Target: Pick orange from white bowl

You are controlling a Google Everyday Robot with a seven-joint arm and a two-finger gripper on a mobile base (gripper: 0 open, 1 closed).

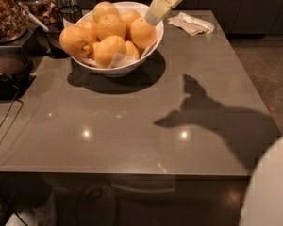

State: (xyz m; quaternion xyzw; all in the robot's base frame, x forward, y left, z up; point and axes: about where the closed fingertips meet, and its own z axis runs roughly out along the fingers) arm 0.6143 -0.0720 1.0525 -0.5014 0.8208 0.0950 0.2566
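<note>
The white bowl (132,66) stands at the back left of the grey table, lined with white paper and piled with several oranges. The nearest orange (142,32) lies at the bowl's right rim. My gripper (153,18) comes down from the top edge, pale yellow, its tip right above the bowl's right rim and close to that orange. Its shadow falls on the table to the right of centre.
Dark glass jars with brown contents (4,13) and a black appliance (7,74) stand at the left edge, with a cable trailing down. A crumpled napkin (191,23) lies at the back right. A white rounded part of my body (273,187) fills the lower right corner.
</note>
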